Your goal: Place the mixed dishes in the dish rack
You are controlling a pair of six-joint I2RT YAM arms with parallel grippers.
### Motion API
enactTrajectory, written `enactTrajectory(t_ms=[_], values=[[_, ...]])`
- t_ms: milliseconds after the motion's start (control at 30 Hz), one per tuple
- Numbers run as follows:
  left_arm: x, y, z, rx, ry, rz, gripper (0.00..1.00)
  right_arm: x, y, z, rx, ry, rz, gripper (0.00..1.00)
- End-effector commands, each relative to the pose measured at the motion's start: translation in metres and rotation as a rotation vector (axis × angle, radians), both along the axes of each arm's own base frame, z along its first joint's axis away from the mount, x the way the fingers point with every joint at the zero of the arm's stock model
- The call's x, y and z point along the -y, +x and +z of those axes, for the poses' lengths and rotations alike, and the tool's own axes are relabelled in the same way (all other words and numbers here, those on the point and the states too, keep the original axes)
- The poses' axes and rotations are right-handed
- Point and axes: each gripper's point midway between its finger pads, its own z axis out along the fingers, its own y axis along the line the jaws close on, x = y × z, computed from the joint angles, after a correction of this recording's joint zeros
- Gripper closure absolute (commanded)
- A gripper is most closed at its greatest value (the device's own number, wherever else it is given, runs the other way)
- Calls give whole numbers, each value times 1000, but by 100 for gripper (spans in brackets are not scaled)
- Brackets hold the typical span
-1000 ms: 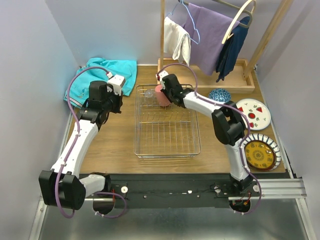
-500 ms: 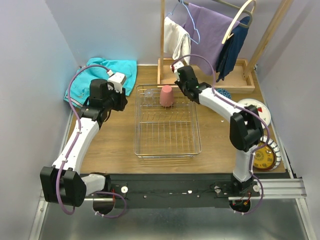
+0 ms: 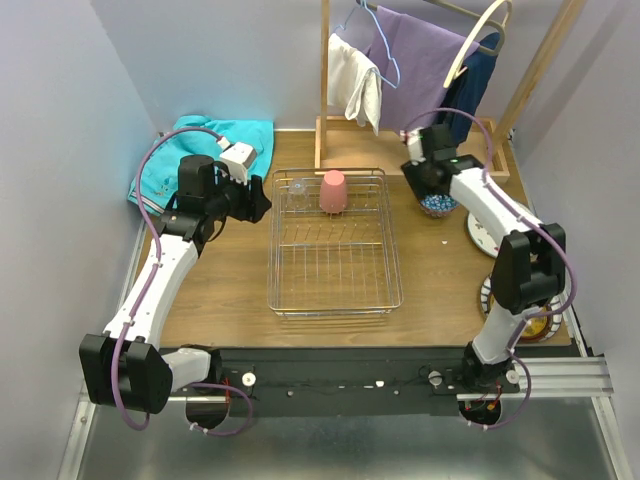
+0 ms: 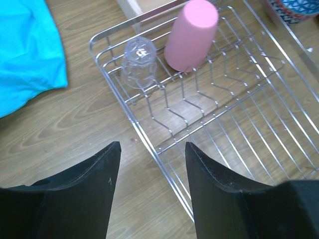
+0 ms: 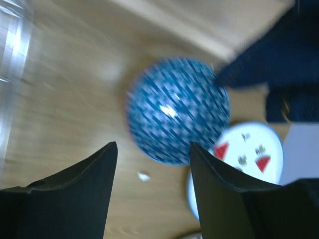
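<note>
Left wrist view: one pink cup [image 4: 192,35] and one small clear glass [image 4: 139,62] are standing side by side in the dish rack [image 3: 335,265], ahead of the left gripper [image 4: 152,145], whose fingers are gaping empty. The right gripper [image 5: 152,144], likewise spread, is hovering over one blue-patterned bowl [image 5: 177,112]. One white plate with red fruit motifs [image 5: 239,149] is lying beside the bowl.

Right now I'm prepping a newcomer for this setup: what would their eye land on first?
The pink cup stands in the far end of the shiny wire dish rack, a small clear glass just left of it. Next, the right gripper open above the blue-patterned bowl right of the rack, and the bright clothes hanging behind.
</note>
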Motion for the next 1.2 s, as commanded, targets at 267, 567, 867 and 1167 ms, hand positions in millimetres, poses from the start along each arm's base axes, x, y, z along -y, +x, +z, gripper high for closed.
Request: enactTrajectory(t_ms=[267,567,867,1167], values=[[24,-7,7,-7,-89,-101,37,59,-50,-18,-232,34,416,32],[19,-10,-3,-29,-71,-80,37,52,-39,-19,-179,-97,716,41],[11,-11,-8,-28,-43,-58,37,58,-26,-47,-302,-144,819,45],[6,-7,-12,-34,-39,-44,37,63,-20,-58,-340,-162,818,53]])
